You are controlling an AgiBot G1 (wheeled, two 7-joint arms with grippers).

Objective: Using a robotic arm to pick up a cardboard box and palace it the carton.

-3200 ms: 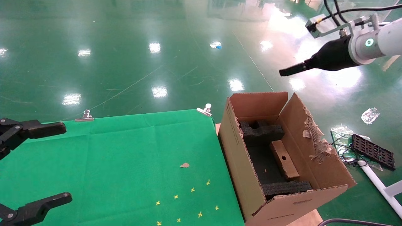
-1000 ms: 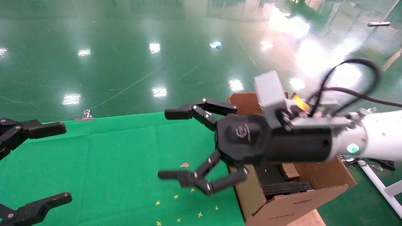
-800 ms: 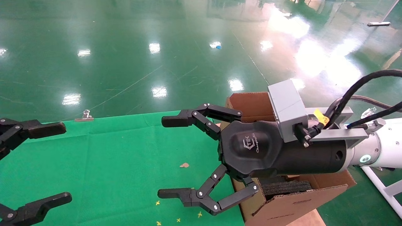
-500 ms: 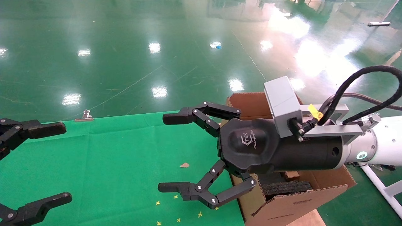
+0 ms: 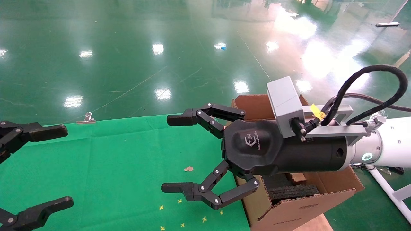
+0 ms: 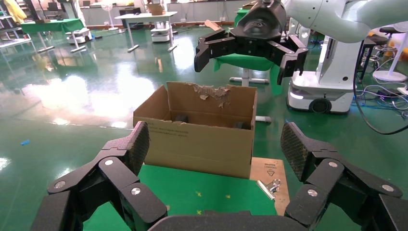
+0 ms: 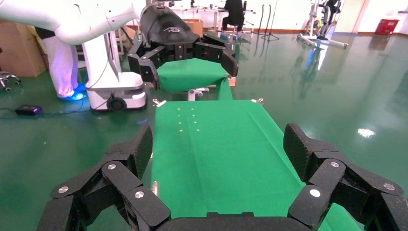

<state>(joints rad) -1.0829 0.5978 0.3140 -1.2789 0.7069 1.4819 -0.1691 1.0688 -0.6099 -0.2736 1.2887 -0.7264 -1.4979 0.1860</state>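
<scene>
The robotic arm, my right one (image 5: 385, 147), reaches across the carton (image 5: 298, 211). Its gripper (image 5: 171, 154) is open and empty above the right edge of the green table. The carton also shows in the left wrist view (image 6: 199, 130), its torn flap upright. Only a tan corner of the cardboard box (image 5: 297, 177) shows inside the carton under my right wrist, beside a black foam block (image 5: 290, 192). My left gripper (image 5: 67, 166) is open and empty, parked at the table's left edge. The left wrist view shows the right gripper (image 6: 250, 45) above the carton.
The green cloth (image 5: 128, 160) carries small yellow marks (image 5: 179, 201) and a cardboard scrap (image 5: 188, 168). A metal clip (image 5: 86, 118) holds its far edge, another (image 6: 269, 185) its corner by the carton. A wooden board (image 5: 313, 224) lies under the carton. A white robot base (image 6: 317, 91) stands behind it.
The right arm has swung from behind the carton up to the table's right edge, gripper open and empty. Over the last second it barely shifted. The left gripper has not moved.
</scene>
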